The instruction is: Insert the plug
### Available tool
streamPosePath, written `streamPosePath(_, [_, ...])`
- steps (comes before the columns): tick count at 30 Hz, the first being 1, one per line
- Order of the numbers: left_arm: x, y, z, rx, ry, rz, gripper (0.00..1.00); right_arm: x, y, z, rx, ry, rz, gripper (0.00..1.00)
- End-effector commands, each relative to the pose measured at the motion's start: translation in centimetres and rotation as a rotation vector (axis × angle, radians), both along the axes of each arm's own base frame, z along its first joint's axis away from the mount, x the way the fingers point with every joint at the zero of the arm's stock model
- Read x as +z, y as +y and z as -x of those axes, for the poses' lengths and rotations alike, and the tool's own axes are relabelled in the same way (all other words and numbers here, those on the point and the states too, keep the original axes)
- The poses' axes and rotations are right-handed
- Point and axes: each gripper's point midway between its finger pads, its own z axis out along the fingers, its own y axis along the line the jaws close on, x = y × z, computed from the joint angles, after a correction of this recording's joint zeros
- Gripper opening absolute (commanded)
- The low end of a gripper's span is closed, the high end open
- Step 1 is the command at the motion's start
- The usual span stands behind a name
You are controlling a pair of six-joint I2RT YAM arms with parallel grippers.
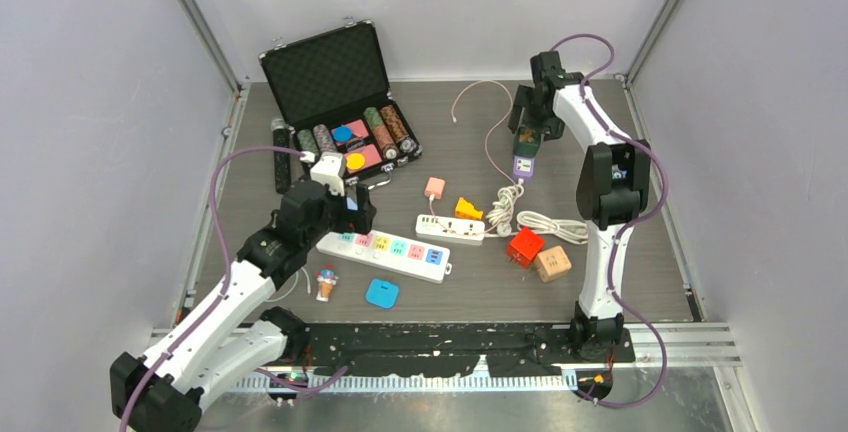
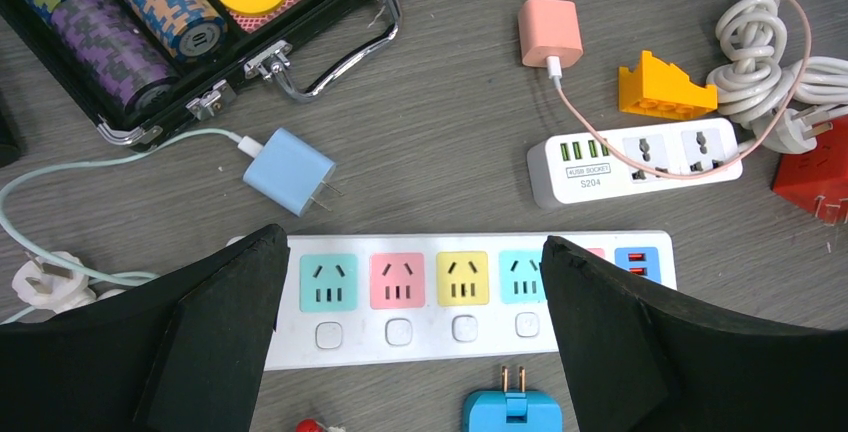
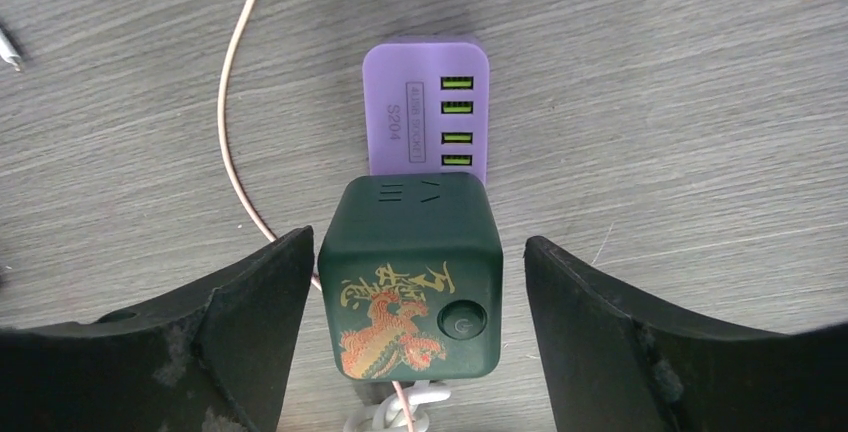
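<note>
Two fingers of the right gripper (image 3: 418, 247) stand spread, one on each side of the dark green cube plug (image 3: 410, 272), with a gap on both sides and touching nothing. The cube sits at lower centre of the right wrist view, covering the lower end of the purple power strip (image 3: 425, 102). The left gripper (image 2: 412, 242), also spread wide and empty, hangs over the white power strip (image 2: 400, 297); a light blue charger (image 2: 288, 170) lies just above it, to the left.

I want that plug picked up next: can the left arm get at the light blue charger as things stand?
Probably yes. The light blue charger lies on bare table just beyond the open left gripper, past the colourful power strip, with nothing over it.
</note>
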Motion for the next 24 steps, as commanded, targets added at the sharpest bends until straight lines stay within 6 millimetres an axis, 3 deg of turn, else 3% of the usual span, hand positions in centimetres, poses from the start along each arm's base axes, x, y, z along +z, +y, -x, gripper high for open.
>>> streamPosePath(1, [0.9, -0.1, -0.7, 0.003, -0.040, 0.015, 0.96, 0.1, 0.6, -0.1, 0.040, 0.008, 0.003, 0.76])
streamPosePath(6, [0.5, -0.1, -0.7, 0.003, -0.033, 0.008, 0.96, -1.5, 0.3, 1.0, 0.051, 0.082, 0.035, 0.51])
streamPosePath(11, [0.2, 0.0, -0.8, 0.006, -0.029, -0.001, 0.96, -3.3, -0.3, 2.3, 0.067, 0.157, 0.108, 0.09])
streamPosePath(19, [0.3, -0.1, -1.0, 0.000, -0.031, -0.010, 0.96, -7.4, -1.4, 5.6, 0.068, 0.314, 0.209, 0.05])
streamPosePath(24, [0.3, -0.2, -1.0, 0.000, -0.031, -0.009, 0.96, -7.6, -1.4, 6.6, 0.049, 0.313, 0.212, 0.05])
